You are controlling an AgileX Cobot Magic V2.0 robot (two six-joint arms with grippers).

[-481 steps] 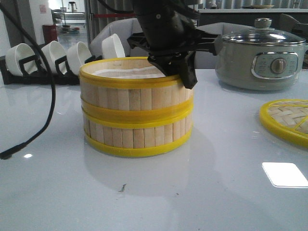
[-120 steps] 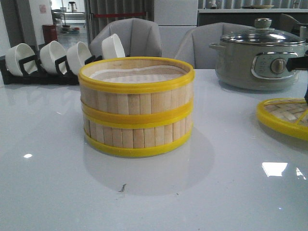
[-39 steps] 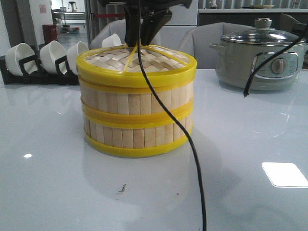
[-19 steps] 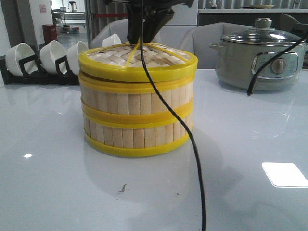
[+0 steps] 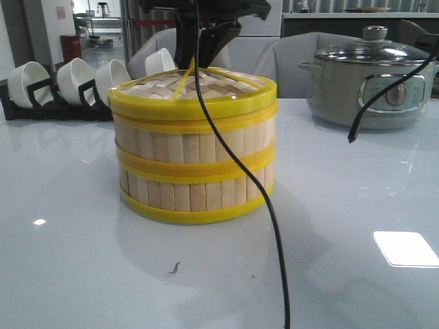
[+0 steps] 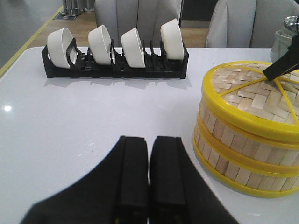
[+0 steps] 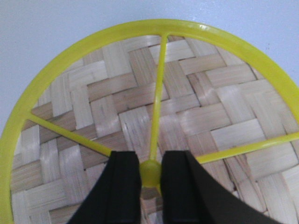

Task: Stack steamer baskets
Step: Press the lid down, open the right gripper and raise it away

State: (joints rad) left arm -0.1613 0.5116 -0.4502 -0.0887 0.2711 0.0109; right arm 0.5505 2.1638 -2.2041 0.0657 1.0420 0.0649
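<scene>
At the far left of the front view, white bowls [image 5: 74, 79] are held on edge in a black rack [image 6: 114, 65] at the back of the pale counter [image 5: 68, 226]. The left claw [image 6: 149, 175] is seen only in its wrist view, its two black fingers pressed together with nothing between them; it hangs over bare counter, apart from the steamer baskets [image 5: 195, 168], which lie to one side of it.

The steamer baskets are stacked one on the other near the counter's middle, and a woven lid [image 5: 192, 89] with a yellow rim rests on the upper one. Directly above the stack, the right claw [image 7: 149, 179] is clenched on the lid's small yellow knob [image 7: 150, 173], where the yellow spokes meet. A black cable [image 5: 236, 164] hangs in front of the baskets. Farther right, a grey electric pot [image 5: 374, 75] with a glass lid stands behind.
</scene>
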